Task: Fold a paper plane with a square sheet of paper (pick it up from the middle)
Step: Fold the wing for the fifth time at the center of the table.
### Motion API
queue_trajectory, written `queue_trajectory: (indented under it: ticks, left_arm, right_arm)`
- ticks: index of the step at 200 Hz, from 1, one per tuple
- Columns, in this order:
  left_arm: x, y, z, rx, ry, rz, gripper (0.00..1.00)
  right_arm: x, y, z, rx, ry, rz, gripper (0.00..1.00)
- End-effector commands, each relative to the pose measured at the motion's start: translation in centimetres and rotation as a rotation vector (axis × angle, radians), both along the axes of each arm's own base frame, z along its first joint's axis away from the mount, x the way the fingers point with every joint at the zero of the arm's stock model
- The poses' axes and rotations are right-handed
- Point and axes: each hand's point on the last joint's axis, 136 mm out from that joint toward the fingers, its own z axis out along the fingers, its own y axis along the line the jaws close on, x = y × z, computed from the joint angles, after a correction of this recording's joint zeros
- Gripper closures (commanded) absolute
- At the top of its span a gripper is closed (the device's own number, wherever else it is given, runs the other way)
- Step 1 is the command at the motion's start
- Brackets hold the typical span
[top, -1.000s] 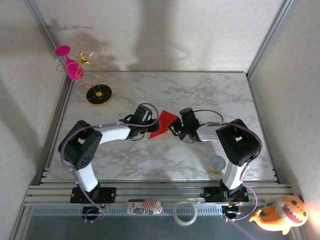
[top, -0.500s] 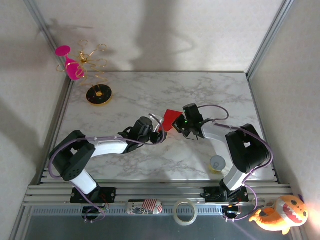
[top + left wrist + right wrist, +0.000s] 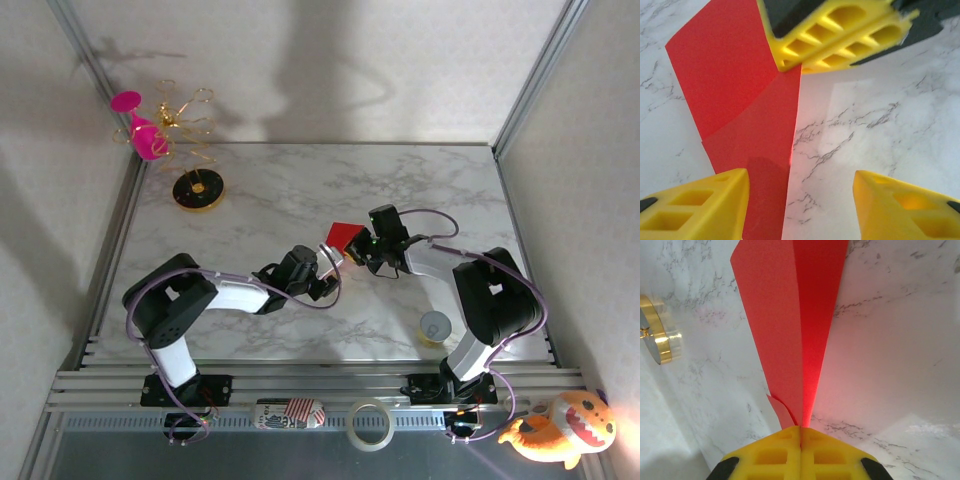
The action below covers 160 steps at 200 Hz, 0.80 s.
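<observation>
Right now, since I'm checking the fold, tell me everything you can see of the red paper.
The red paper is thin, plain, bright, creased lengthwise into two flaps fanning from the fold. The right pincer is shut on one end of the crease, near the middle of the marble table. The left pincer stands open at the other end.

The right gripper (image 3: 800, 430) is pinching the creased square sheet of paper (image 3: 790, 315) at its narrow end, jaws pressed together, the red layers fanning upward over the marble table (image 3: 890, 340); a gold disc (image 3: 657, 342) is sitting at the left edge
</observation>
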Motion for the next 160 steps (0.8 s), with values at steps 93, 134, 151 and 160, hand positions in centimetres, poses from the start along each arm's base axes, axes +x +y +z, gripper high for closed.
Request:
queue_trajectory:
  ticks: [93, 134, 151, 160]
  left_arm:
    - [1.6, -0.9, 0.3, 0.019, -0.125, -0.017, 0.68]
    - [1.5, -0.7, -0.5, 0.033, -0.109, -0.015, 0.77]
    - [1.6, -0.7, -0.5, 0.033, -0.107, -0.012, 0.81]
    - [1.6, -0.7, -0.5, 0.031, -0.106, -0.012, 0.83]
  right_arm:
    - [-0.1, 0.9, 1.0, 0.064, 0.041, 0.022, 0.94]
    - [-0.1, 1.1, 1.1, 0.073, 0.043, 0.028, 0.93]
    - [-0.1, 1.1, 1.1, 0.075, 0.045, 0.029, 0.91]
    - [-0.1, 1.1, 1.2, 0.075, 0.043, 0.03, 0.89]
